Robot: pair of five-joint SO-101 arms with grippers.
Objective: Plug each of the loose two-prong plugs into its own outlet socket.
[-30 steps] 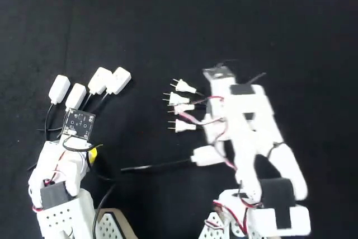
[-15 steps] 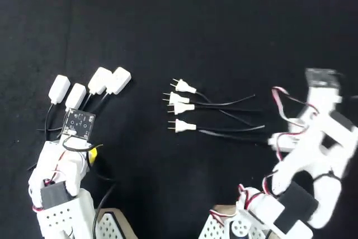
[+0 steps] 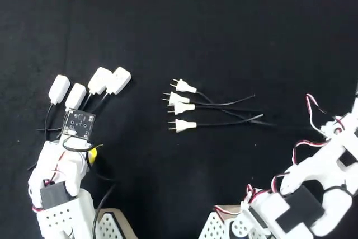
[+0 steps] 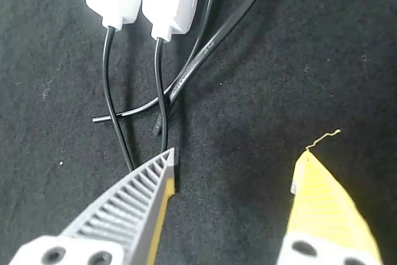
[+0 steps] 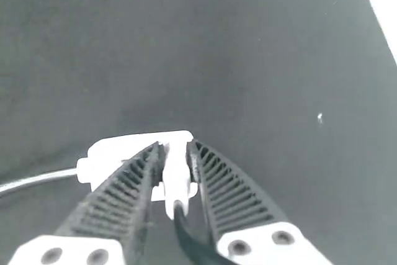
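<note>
Right wrist view: right gripper (image 5: 175, 146) clenched on a white plug (image 5: 124, 150), already in a socket, far from the other plugs (image 3: 184, 106); next, set the joined pair down.

white arms (image 3: 60, 178), black motors (image 3: 53, 194), red wires (image 3: 311, 104)

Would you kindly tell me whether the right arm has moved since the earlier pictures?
Yes. In the high view the right arm has swung away from the row of plugs toward that view's right edge.
</note>
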